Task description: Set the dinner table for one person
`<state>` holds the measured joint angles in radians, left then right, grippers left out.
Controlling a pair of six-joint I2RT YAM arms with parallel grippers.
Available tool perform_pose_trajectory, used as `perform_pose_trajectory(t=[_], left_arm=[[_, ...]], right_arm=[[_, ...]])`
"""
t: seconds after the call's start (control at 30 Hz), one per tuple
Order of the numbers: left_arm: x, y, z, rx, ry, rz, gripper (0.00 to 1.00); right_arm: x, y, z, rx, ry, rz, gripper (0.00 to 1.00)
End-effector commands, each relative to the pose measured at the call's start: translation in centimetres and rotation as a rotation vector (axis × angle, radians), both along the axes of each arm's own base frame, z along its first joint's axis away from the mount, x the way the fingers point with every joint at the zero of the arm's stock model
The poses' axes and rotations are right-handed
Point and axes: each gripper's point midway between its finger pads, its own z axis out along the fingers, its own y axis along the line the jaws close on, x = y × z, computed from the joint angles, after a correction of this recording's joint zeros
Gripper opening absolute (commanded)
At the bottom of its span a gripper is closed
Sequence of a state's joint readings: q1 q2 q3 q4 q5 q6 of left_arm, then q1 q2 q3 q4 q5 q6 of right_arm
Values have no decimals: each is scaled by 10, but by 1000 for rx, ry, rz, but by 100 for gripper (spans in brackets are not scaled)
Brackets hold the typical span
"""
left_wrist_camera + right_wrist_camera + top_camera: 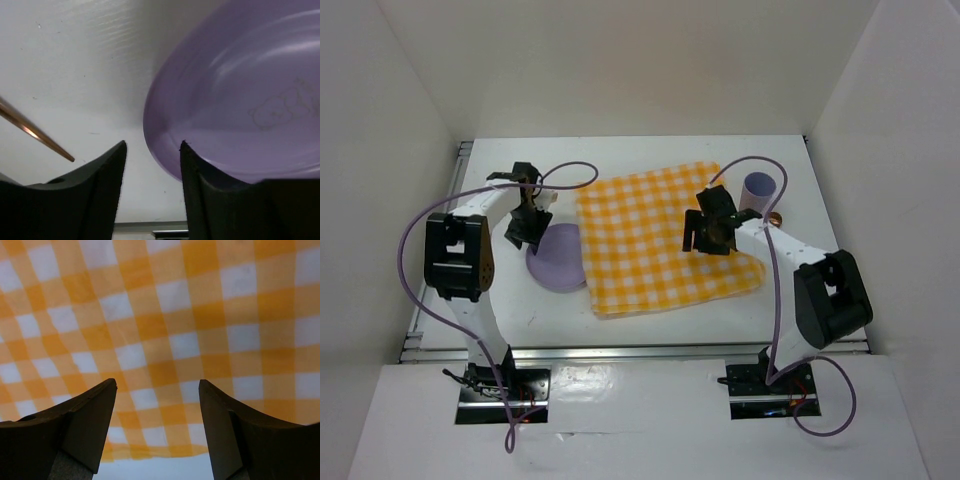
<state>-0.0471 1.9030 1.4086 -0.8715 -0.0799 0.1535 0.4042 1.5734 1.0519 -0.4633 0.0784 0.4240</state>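
Observation:
The dinner table [650, 325] is a white top with metal rails. A yellow-and-white checked cloth [665, 235] lies at its middle. A purple plate [560, 262] lies on the table by the cloth's left edge. My left gripper [525, 235] is open and low at the plate's left rim. In the left wrist view the plate [240, 90] fills the right side, and the gripper [152, 145] has its right finger over the rim and its left finger over bare table. My right gripper [705, 235] is open and empty over the cloth [165, 315], near its edge [157, 382].
A purple cup [757, 190] stands at the cloth's far right corner, with a small copper-coloured thing [775, 218] beside it. A thin copper-coloured rod [35, 132] lies on the table left of the left gripper. White walls enclose the table.

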Motion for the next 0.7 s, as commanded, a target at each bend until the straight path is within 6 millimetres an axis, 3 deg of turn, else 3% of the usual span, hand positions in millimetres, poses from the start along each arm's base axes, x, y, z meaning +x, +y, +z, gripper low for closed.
perform_pose_trajectory(t=[0.0, 0.03, 0.1, 0.13, 0.3, 0.53, 0.67], left_arm=[[7, 9, -19, -20, 11, 15, 54], [10, 9, -20, -20, 10, 15, 48], [12, 14, -26, -40, 24, 26, 34], [17, 15, -31, -68, 28, 38, 21], [28, 18, -30, -95, 16, 74, 2], [39, 29, -19, -81, -17, 95, 0], [54, 56, -13, 9, -72, 125, 0]], right_arm=[[-9, 10, 8, 87, -53, -36, 75], [-20, 7, -7, 84, -15, -40, 75], [-29, 4, -19, 87, 15, -64, 75], [-36, 5, -27, 90, 36, -74, 75], [-55, 12, -42, 94, 81, -63, 75], [-78, 25, -42, 71, 108, -61, 75], [-85, 34, -36, 108, 118, -68, 72]])
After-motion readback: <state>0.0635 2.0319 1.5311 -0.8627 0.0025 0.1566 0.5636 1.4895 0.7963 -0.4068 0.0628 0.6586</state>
